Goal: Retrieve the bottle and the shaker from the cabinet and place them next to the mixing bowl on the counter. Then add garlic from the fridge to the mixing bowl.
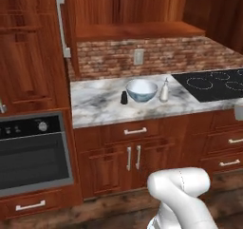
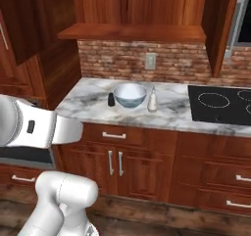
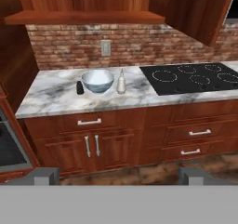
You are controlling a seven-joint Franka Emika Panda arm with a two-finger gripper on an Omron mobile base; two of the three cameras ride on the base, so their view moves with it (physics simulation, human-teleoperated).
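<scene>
Already on counter (image 1: pixel 99 107): shaker (image 1: pixel 124 98) left of mixing bowl (image 1: pixel 141 90), bottle (image 1: pixel 164 90) right; tool (image 3: pixel 119 175) wide, empty

On the marble bench (image 1: pixel 95 104) stood three loose things: one mixing bowl (image 1: pixel 141 90), one small dark shaker (image 1: pixel 124 98) and one pale bottle (image 1: pixel 164 90). One black cooktop (image 1: pixel 213 84) was set into the bench, and it showed five ring burners in the hand view. One outlet plate (image 1: pixel 138 56) sat on the brick wall. Below the bench there were two cabinet doors (image 3: pixel 91 146) (each with its own upright handle) under one drawer (image 3: pixel 89 122), and three more drawers (image 3: pixel 200 132) stacked beneath the cooktop. One oven (image 1: pixel 33 152) stood at the left.
</scene>
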